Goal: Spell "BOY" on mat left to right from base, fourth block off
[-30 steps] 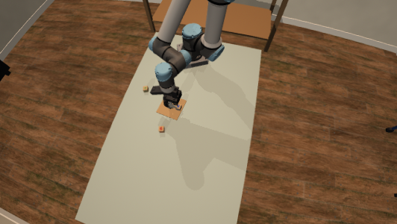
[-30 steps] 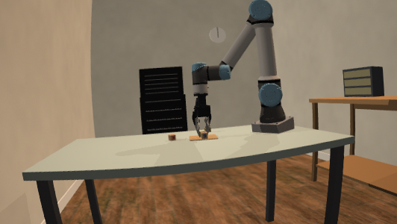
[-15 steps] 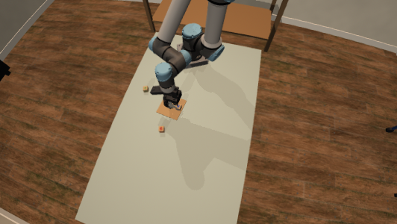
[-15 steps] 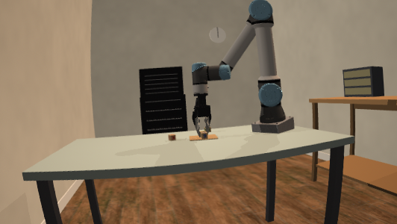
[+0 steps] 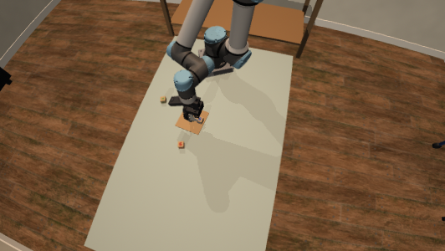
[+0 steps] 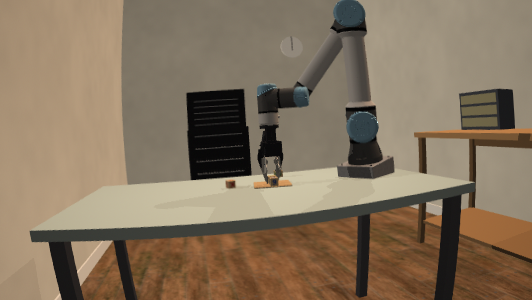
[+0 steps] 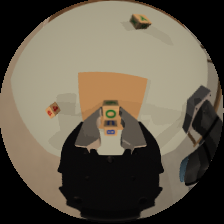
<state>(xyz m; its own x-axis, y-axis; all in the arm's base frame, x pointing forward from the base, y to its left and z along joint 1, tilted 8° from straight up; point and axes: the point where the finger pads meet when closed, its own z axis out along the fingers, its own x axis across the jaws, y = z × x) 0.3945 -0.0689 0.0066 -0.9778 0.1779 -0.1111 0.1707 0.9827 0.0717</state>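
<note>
Over the orange mat [image 5: 196,130] [image 6: 259,185] [image 7: 92,87], the hand [image 5: 193,118] [image 6: 273,176] [image 7: 110,107] points down, its fingers drawn fairly close together on either side of the green O block [image 7: 110,114]. I cannot tell whether they pinch it or merely flank it. Just beside the O block is a blue-lettered block [image 5: 200,120] [image 6: 274,181] [image 7: 110,132], at the mat's right-hand part in the top view; its letter is too small to read surely. The red-lettered block [image 5: 181,145] [image 6: 230,184] [image 7: 52,110] sits off the mat on the worktop [image 5: 234,176] [image 6: 200,205] [image 7: 45,65], below the mat in the top view. The green-marked block [image 5: 163,99] [image 7: 140,21] is off the mat too, to its upper left there. Both their letters are too blurred to name.

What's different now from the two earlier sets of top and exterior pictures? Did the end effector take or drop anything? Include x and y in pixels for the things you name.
Nothing visibly changed. The end effector [image 5: 193,117] [image 6: 273,178] [image 7: 110,107] stayed low over the orange mat [image 5: 190,128] [image 6: 259,185] [image 7: 90,90], with no visible grab or release. The red-lettered block [image 5: 181,145] [image 6: 230,184] [image 7: 52,110] and the far green-lettered block [image 5: 163,99] [image 7: 140,21] stayed off the mat. Any tiny finger motion is too small to tell.
</note>
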